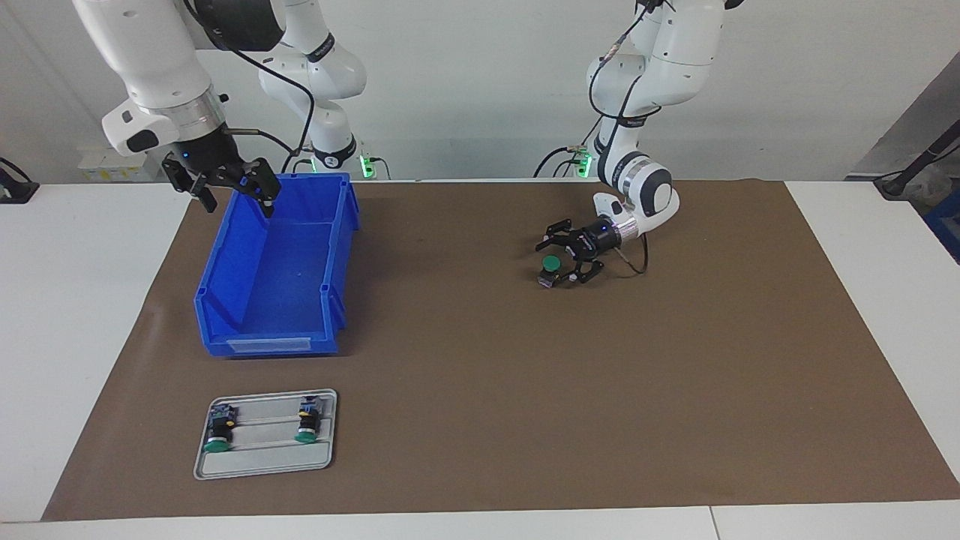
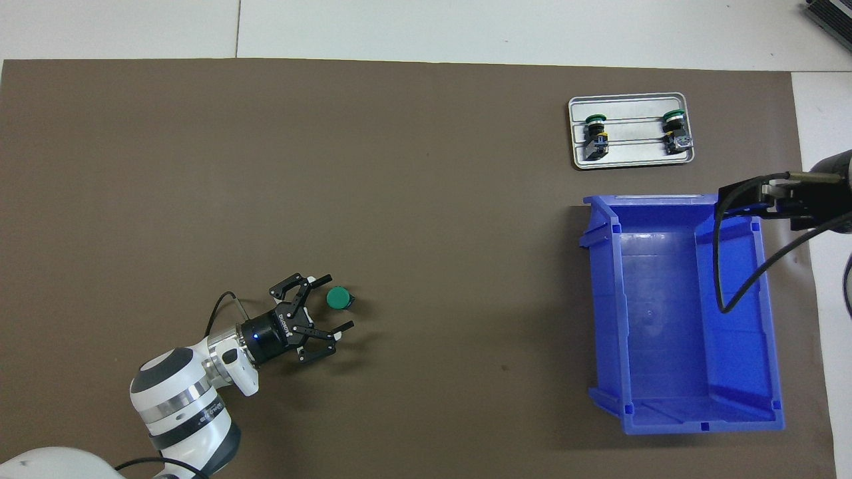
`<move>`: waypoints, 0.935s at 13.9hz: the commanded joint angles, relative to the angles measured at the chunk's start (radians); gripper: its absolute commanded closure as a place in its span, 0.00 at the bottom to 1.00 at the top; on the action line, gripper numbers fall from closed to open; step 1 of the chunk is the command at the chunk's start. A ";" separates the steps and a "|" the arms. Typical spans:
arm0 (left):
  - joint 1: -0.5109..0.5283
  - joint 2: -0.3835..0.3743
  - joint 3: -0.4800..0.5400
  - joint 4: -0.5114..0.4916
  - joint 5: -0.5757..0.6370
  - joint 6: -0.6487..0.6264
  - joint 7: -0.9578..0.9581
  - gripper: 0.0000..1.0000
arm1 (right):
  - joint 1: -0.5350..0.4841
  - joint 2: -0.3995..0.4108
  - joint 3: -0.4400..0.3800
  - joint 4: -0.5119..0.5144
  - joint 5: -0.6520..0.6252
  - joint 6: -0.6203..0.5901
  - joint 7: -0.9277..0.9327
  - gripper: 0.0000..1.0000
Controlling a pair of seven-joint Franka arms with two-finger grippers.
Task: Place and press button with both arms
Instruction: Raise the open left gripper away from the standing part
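One button stands on the brown mat with its green cap up, toward the left arm's end of the table. My left gripper is low over the mat and open. The button sits between its spread fingers, closer to one fingertip, and is not clamped. My right gripper hangs open and holds nothing, over the end of the blue bin that is farthest from the robots. In the overhead view the right gripper comes in over the bin's rim.
The blue bin is empty inside. A grey metal tray lies on the mat farther from the robots than the bin. Two more green-capped buttons lie on their sides in it. White table borders the mat.
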 commanded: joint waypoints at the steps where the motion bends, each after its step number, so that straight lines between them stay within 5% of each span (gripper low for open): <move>1: 0.000 -0.043 0.010 -0.001 0.001 0.014 -0.019 0.02 | -0.001 -0.023 0.004 -0.028 -0.011 0.014 0.009 0.00; 9: 0.053 -0.023 0.010 0.226 -0.001 0.080 -0.398 0.02 | -0.001 -0.023 0.004 -0.028 -0.011 0.014 0.009 0.00; 13: 0.005 -0.057 -0.009 0.436 0.005 0.428 -0.735 0.02 | -0.001 -0.021 0.004 -0.028 -0.012 0.014 0.009 0.00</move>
